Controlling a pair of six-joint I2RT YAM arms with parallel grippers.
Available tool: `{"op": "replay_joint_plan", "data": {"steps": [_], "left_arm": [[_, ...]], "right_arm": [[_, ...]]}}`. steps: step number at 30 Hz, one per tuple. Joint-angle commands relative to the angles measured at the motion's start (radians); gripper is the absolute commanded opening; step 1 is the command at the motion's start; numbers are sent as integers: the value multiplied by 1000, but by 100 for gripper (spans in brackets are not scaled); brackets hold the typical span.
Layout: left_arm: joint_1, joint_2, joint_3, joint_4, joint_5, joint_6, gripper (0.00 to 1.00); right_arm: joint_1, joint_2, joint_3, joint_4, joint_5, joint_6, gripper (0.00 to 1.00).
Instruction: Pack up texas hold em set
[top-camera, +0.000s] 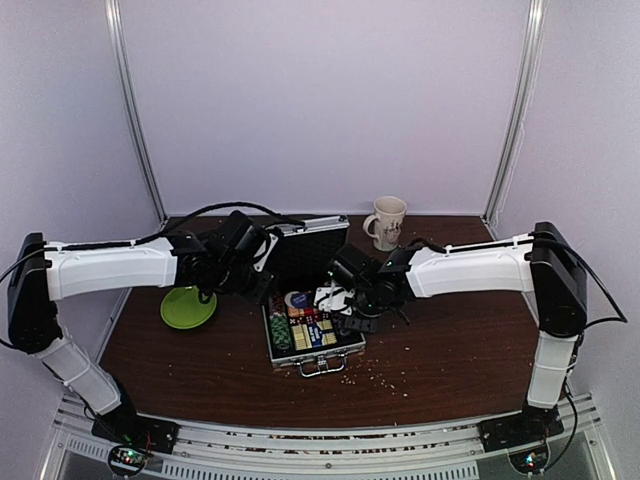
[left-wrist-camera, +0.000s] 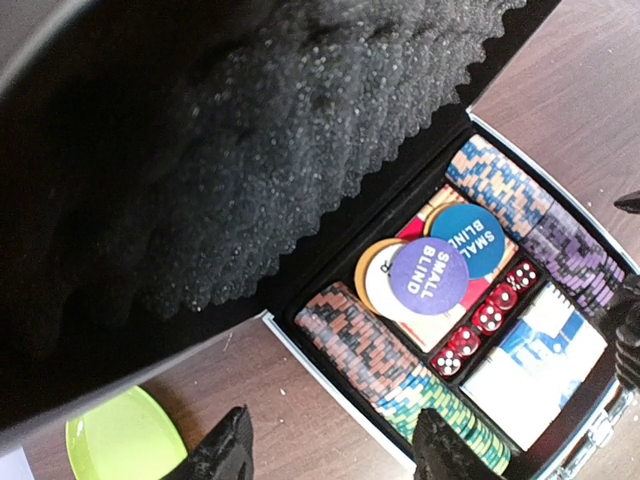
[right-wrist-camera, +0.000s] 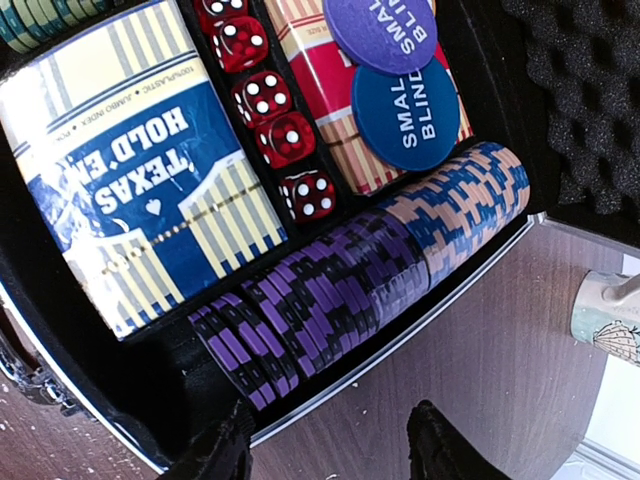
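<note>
Dark brown table (top-camera: 440, 340) between pale walls (top-camera: 320, 100) bears the open briefcase (top-camera: 318, 364) at its middle, already filled with chips (right-wrist-camera: 330, 290), so my left end effector (left-wrist-camera: 335, 452) hangs half-open and empty by the raised lid (left-wrist-camera: 200, 150), I judge to close it, my right end effector (right-wrist-camera: 330, 450) likewise over the right rim.

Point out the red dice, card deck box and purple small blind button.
red dice (right-wrist-camera: 263, 97): right wrist view, middle die of the row.
card deck box (right-wrist-camera: 140, 165): right wrist view, its blue printed face.
purple small blind button (left-wrist-camera: 428, 277): left wrist view, its centre lettering.
</note>
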Motion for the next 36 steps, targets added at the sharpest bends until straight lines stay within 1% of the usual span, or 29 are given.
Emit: {"op": "replay_joint_plan", "data": {"steps": [1, 3, 5, 8, 11, 15, 17, 18, 19, 20, 21, 22, 24, 25, 26, 28, 30, 32, 36], "left_arm": [[12, -25, -46, -34, 37, -18, 57], [11, -32, -55, -47, 102, 16, 56], [-4, -49, -70, -93, 156, 36, 56], [-47, -108, -144, -141, 241, 46, 55], [-107, -198, -248, -147, 339, 7, 54], [-171, -320, -340, -152, 449, -53, 54], [-174, -383, -351, -147, 444, -61, 54], [-175, -412, -347, -136, 400, -64, 55], [-171, -431, -336, -125, 336, -65, 57], [-151, -437, -322, -111, 280, -67, 62], [-124, -427, -304, -99, 210, -89, 75], [-76, -404, -284, -96, 146, -136, 86], [50, -346, -247, -57, 211, -203, 91], [101, -321, -238, -34, 232, -246, 91], [144, -299, -238, 24, 265, -276, 91], [194, -263, -250, 152, 360, -326, 89], [212, -201, -226, 223, 425, -351, 85], [213, -117, -182, 234, 473, -355, 80], [213, 9, -178, 302, 542, -414, 77]], "right_arm": [[-11, -34, -10, -5, -17, 26, 54], [-17, -78, -37, -49, -45, 22, 54], [-28, -159, -93, -87, -87, 15, 54], [-68, -295, -178, -160, -186, -4, 56], [-154, -400, -215, -234, -297, -2, 57], [-320, -486, -202, -276, -455, 22, 59], [-375, -495, -178, -270, -527, 41, 60], [-392, -490, -163, -260, -553, 53, 61], [-402, -483, -149, -245, -578, 66, 62], [-405, -468, -136, -229, -602, 83, 64], [-406, -448, -111, -216, -624, 104, 66], [-406, -420, -88, -197, -659, 127, 68], [-406, -322, -20, -205, -739, 172, 74], [-405, -266, 23, -223, -779, 191, 75], [-405, -208, 65, -237, -812, 209, 75], [-405, -100, 140, -262, -853, 240, 75], [-404, 0, 203, -289, -904, 254, 74], [-403, 81, 251, -304, -939, 276, 72], [-382, 171, 280, -330, -982, 287, 70]]}}
